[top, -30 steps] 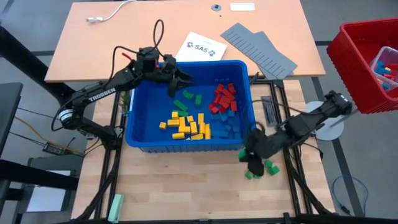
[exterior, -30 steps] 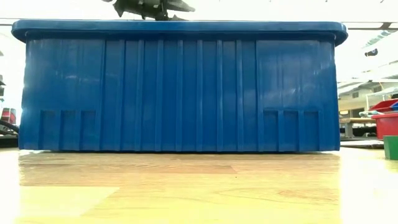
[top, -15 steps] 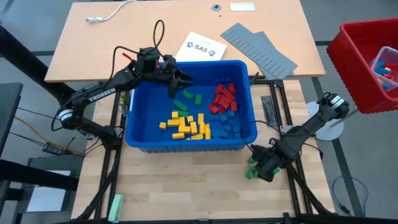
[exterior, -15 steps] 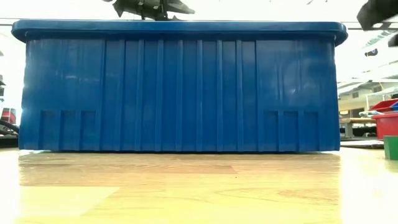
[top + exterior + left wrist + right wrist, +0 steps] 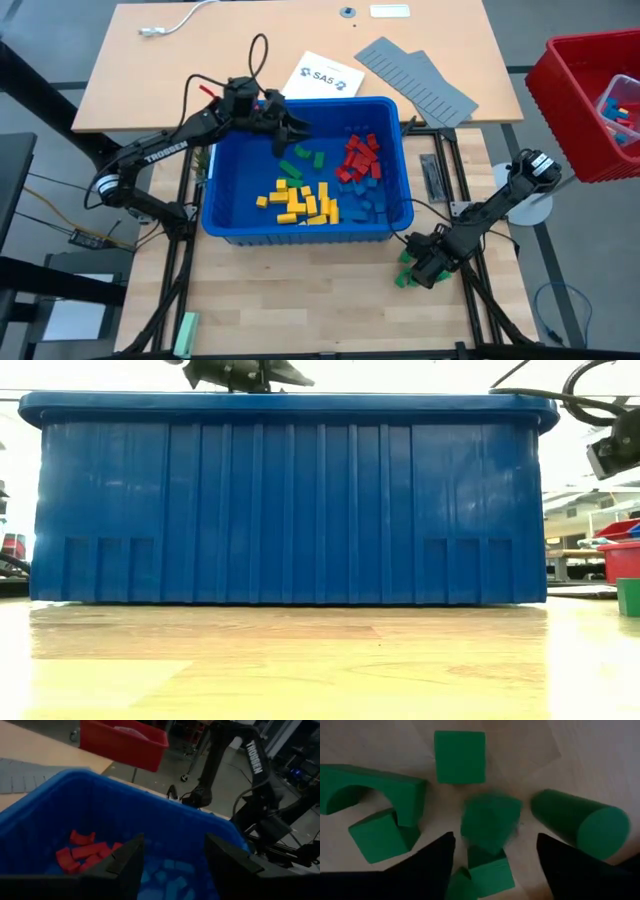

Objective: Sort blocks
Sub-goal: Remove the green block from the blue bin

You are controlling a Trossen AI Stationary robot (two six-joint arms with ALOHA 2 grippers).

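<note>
Right claw (image 5: 492, 865) hangs spread wide and empty over green wooden blocks (image 5: 460, 757) on the table (image 5: 300, 290), hiding most of them from above. Left claw (image 5: 172, 865), open and empty, hovers above the deep blue plastic bin (image 5: 215, 205), holding yellow (image 5: 300, 203), red (image 5: 360, 157), green and blue groups.

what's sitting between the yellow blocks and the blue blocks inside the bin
High view: bare bin floor separates the yellow blocks from the blue blocks; nothing lies between.

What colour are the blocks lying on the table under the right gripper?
Green blocks, all of them; the right wrist view shows them best, below the right gripper.
</note>
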